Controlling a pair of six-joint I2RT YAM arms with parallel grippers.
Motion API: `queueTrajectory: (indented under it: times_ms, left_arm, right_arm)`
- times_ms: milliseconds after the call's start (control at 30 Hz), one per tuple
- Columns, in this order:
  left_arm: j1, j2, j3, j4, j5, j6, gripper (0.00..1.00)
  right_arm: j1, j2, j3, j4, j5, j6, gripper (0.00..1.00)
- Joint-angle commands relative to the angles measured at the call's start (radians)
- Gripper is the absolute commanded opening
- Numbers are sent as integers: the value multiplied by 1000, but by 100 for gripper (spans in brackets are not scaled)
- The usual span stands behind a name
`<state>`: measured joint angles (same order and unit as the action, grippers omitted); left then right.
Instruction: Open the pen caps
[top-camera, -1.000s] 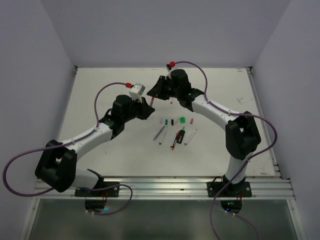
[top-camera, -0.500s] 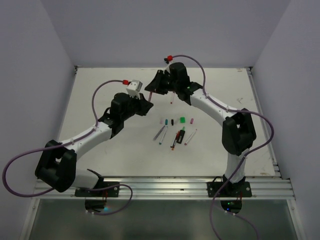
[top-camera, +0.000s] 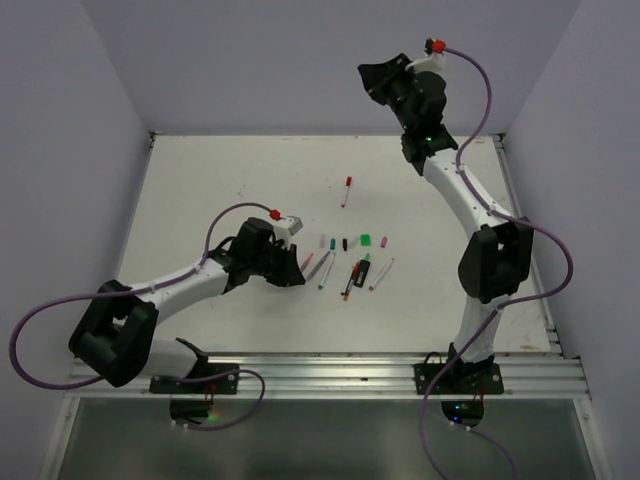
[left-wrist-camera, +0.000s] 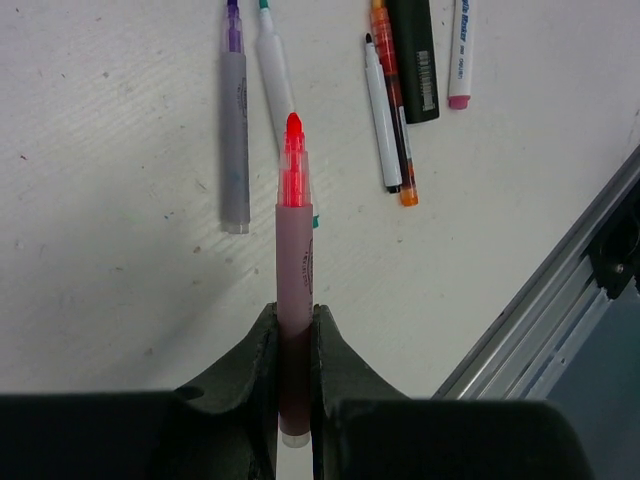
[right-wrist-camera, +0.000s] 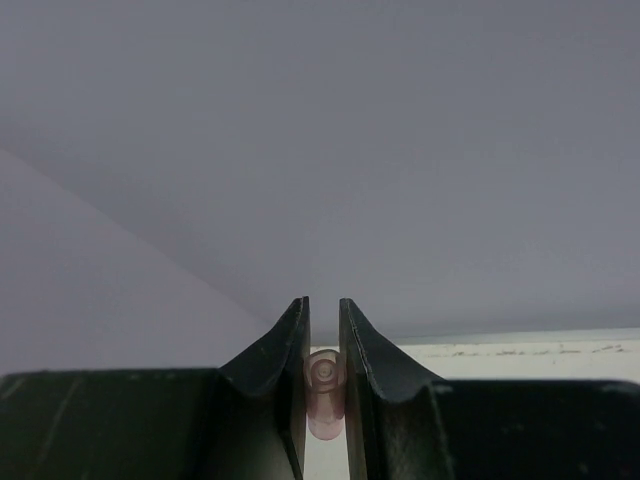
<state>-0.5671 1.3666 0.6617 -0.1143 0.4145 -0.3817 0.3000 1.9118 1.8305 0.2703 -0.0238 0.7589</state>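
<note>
My left gripper (left-wrist-camera: 293, 318) is shut on the pink barrel of a pen (left-wrist-camera: 294, 250) whose red tip is bare. In the top view this gripper (top-camera: 300, 270) sits low beside the other pens (top-camera: 350, 275) lying mid-table. My right gripper (right-wrist-camera: 323, 312) is shut on a small translucent pink pen cap (right-wrist-camera: 325, 385) and is raised high against the back wall (top-camera: 374, 78). A row of loose caps lies above the pens: pink (top-camera: 322, 242), black (top-camera: 345, 243), green (top-camera: 366, 240) and magenta (top-camera: 384, 241).
A lone pen with a red cap (top-camera: 347, 190) lies further back on the table. In the left wrist view a grey pen (left-wrist-camera: 234, 130), a white teal-tipped pen (left-wrist-camera: 275, 85), an orange pen (left-wrist-camera: 397, 130) and a black highlighter (left-wrist-camera: 413, 60) lie ahead. The aluminium rail (top-camera: 330, 375) borders the near edge.
The two grippers, close together at the back, have parted. My right arm swung up to the back wall with the cap. My left arm came down to the pens with the barrel.
</note>
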Motion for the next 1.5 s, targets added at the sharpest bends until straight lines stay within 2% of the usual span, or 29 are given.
queueTrajectory:
  times_ms: [0, 167, 300, 433, 600, 833, 1233, 1467]
  left_arm:
    - [6, -44, 21, -12, -38, 9, 0]
    - [7, -31, 45, -31, -161, 9, 0]
    - [6, 43, 81, -54, -268, 29, 0]
    - [4, 123, 128, -35, -276, 52, 0]
    - [4, 229, 174, -24, -293, 67, 5]
    - [0, 310, 203, -7, -292, 66, 14]
    - [-2, 318, 148, 13, -301, 24, 32]
    - [-2, 276, 128, 18, -318, -3, 34]
  right_arm:
    - [37, -52, -3, 9, -2, -17, 0]
    - [39, -99, -112, -84, -27, -16, 0]
    - [51, -132, -197, -172, -60, -24, 0]
    - [76, -163, -310, -243, -60, -58, 0]
    - [109, -186, -433, -263, -74, -79, 0]
    - [192, -148, -447, -348, -36, -128, 0]
    - [272, -47, -470, -341, 22, -79, 0]
    - [294, 25, -442, -384, 42, -76, 0]
